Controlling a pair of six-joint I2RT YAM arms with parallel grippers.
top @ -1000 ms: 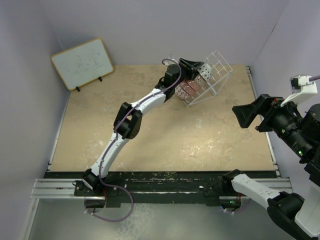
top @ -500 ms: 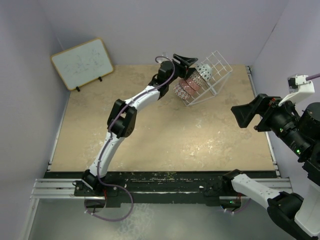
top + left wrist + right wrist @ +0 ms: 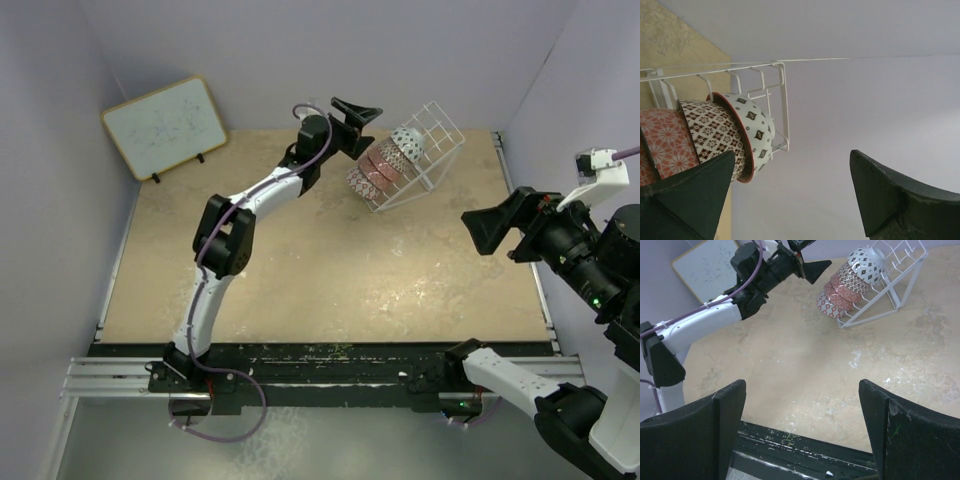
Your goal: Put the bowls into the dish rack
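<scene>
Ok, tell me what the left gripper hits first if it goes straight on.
Likely the wall: the left gripper points just past the dish rack and bowls, off to one side; depth unclear.

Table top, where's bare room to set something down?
Widest bare stretch of tan table: between the white left arm and the right edge, in front of the white wire dish rack. Also bare between the wood-framed whiteboard and that arm. Crowded at the rack, its patterned bowls and the open left gripper.

Wider left jaws, back from bowls (image 3: pixel 378 168)
</scene>
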